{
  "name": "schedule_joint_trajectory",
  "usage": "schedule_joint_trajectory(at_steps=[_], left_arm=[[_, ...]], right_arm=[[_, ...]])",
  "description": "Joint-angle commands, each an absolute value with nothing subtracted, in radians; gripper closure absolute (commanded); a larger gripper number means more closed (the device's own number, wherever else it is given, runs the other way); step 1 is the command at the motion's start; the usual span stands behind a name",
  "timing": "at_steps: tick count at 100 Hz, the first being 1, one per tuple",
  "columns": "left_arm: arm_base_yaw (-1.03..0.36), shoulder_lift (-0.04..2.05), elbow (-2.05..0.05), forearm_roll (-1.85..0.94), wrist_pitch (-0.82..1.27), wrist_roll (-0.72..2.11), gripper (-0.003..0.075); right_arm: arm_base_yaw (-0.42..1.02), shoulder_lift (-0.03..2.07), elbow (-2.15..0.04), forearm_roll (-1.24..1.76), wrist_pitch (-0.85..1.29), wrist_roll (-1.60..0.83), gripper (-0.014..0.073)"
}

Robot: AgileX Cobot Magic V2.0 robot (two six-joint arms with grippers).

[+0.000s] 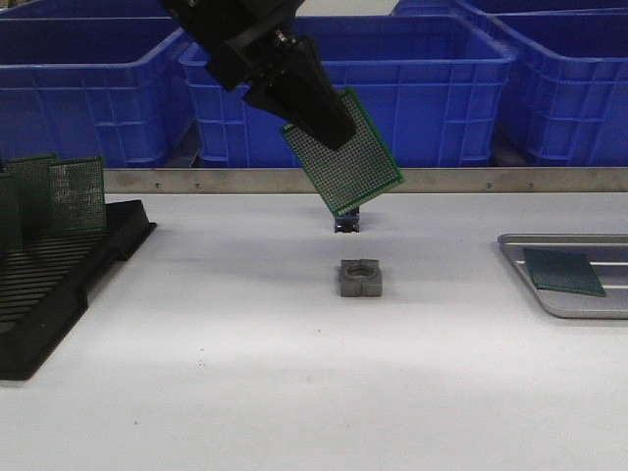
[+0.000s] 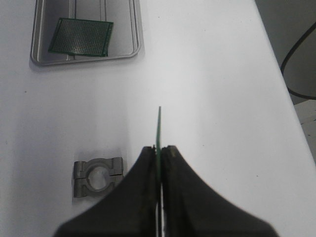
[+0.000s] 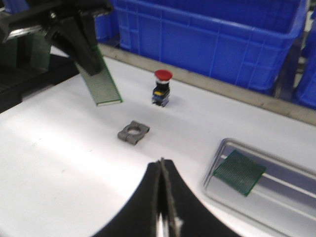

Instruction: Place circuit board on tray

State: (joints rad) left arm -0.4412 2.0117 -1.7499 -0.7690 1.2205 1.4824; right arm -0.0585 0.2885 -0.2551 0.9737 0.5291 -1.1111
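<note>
Left hand (image 1: pixel 329 123) around circuit board (image 1: pixel 351 162).

You find no readable text, label, brand, number or sign in any view. The circuit board (image 1: pixel 342 150) held up and the one in the tray (image 1: pixel 562 271) show only plain dotted grids, no markings.
</note>
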Motion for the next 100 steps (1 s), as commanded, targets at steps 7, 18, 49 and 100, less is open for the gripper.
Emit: schedule_joint_trajectory(at_steps=[7, 18, 49, 100], left_arm=[[-0.449, 1.947, -1.78, -0.839, 1.279, 1.475, 0.0741], [-0.449, 1.947, -1.78, -0.839, 1.279, 1.475, 0.0741], [-0.449, 1.947, -1.78, -0.861, 1.279, 1.475, 0.0741], [-0.449, 1.947, -1.78, -0.861, 1.279, 1.475, 0.074]], right_arm=[[-0.039, 0.392, -0.311, 1.071, 0.514, -1.106, 0.0589], [-0.021, 0.424, -0.335, 1.094, 0.493, -1.106, 0.0339], [-0.02, 0.577, -0.434, 1.097, 0.548, -1.137, 0.0127], [0.092, 1.045, -0.63, 1.238, 0.622, -1.598, 0.0132]])
